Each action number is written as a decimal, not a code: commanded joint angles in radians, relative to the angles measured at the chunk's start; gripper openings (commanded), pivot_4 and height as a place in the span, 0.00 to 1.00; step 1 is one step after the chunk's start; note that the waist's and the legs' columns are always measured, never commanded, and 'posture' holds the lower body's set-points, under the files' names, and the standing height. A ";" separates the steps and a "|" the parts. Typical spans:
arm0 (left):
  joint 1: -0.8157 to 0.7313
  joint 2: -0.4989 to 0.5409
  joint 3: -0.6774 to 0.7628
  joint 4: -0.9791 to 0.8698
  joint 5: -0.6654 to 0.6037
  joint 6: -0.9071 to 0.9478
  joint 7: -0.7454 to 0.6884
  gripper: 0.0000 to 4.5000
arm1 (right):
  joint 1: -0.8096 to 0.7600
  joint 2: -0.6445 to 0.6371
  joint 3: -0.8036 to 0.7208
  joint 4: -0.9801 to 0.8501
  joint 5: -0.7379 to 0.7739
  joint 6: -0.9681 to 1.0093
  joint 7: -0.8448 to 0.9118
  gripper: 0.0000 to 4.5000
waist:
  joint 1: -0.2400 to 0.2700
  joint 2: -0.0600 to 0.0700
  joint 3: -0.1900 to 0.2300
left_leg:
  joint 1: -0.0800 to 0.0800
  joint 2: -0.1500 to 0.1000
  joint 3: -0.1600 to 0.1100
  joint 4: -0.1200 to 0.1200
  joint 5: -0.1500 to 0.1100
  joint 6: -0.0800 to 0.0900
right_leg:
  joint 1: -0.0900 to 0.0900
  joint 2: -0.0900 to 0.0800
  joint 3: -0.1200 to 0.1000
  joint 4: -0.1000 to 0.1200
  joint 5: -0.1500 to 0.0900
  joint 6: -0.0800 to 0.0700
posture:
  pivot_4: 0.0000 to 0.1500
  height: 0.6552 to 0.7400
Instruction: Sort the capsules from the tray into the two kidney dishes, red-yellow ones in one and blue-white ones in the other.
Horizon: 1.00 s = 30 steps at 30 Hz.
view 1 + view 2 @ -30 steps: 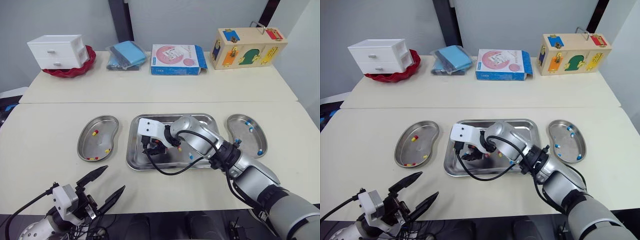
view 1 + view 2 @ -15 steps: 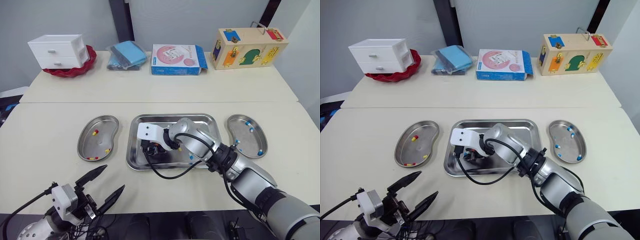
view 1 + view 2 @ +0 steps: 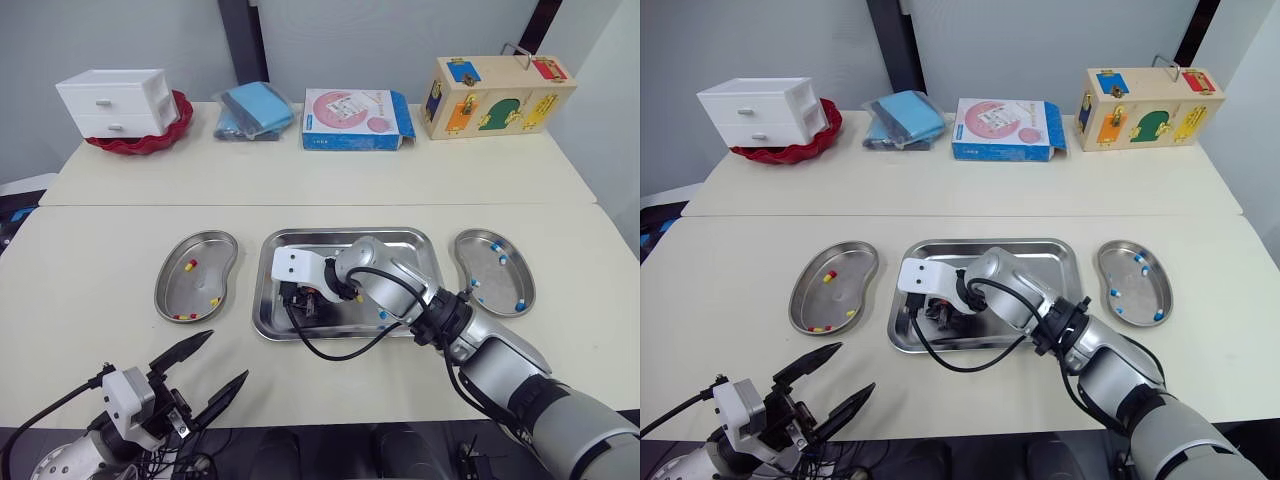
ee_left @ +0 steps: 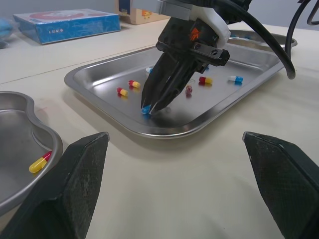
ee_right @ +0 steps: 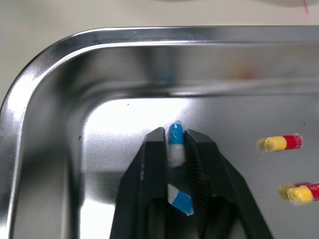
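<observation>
Seen from the head camera, the right gripper (image 3: 303, 305) reaches down into the near-left part of the steel tray (image 3: 400, 233). The tray sits between the left kidney dish (image 3: 205, 262), which holds red-yellow pieces, and the right kidney dish (image 3: 490, 278), which holds blue-white ones. The left gripper (image 3: 228, 355) hangs by the near edge of the table (image 3: 120, 240), well apart from the work, likely parked so as not to crowd the tray. The left wrist view shows that gripper's two fingers spread wide with nothing between them. Beyond them, the right gripper's tips are drawn together on a blue-white capsule (image 4: 145, 109) low against the tray floor, with several red-yellow capsules (image 4: 122, 91) lying loose farther in. The right wrist view confirms the pinch: the capsule is gripped across its white half between the two black fingers, blue end poking past the tips, near the tray's rounded corner. By its colour it looks bound for the right dish, across the tray.
</observation>
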 commanded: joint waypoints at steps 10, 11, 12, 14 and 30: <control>0.010 0.010 0.006 -0.026 -0.007 -0.006 0.006 1.00 | 0.008 0.020 -0.050 -0.048 0.023 -0.012 0.011 0.00 | 0.000 0.000 0.000 | 0.000 0.000 0.000 0.000 0.000 0.000 | 0.000 0.000 0.000 0.000 0.000 0.000 | 1.00 1.00; 0.011 0.011 0.006 -0.025 -0.007 -0.009 0.004 1.00 | 0.005 0.021 -0.073 -0.069 0.039 -0.006 0.014 0.00 | 0.000 0.000 0.000 | 0.000 0.000 0.000 0.000 0.000 0.000 | 0.000 0.000 0.000 0.000 0.000 0.000 | 1.00 1.00; 0.011 0.010 0.006 -0.024 -0.006 -0.012 0.002 1.00 | 0.004 0.020 -0.096 -0.090 0.053 0.002 0.017 0.00 | 0.000 0.001 0.000 | 0.000 0.000 0.000 0.000 0.000 0.000 | 0.000 0.000 0.000 0.000 0.000 0.000 | 1.00 1.00; 0.013 0.013 0.004 -0.024 -0.004 -0.020 -0.006 1.00 | 0.014 0.010 -0.164 -0.157 0.101 0.031 0.025 0.00 | 0.001 0.001 0.000 | -0.001 0.000 0.000 0.000 0.000 0.000 | -0.001 0.000 0.000 0.000 0.000 0.000 | 1.00 1.00; -0.018 0.101 -0.091 -0.038 -0.014 -0.047 -0.173 1.00 | 0.498 -0.548 -0.775 -0.633 0.385 0.078 0.087 0.00 | 0.030 0.002 0.002 | -0.002 -0.001 0.001 -0.001 0.000 0.000 | 0.001 -0.001 0.000 -0.004 -0.001 -0.001 | 1.00 1.00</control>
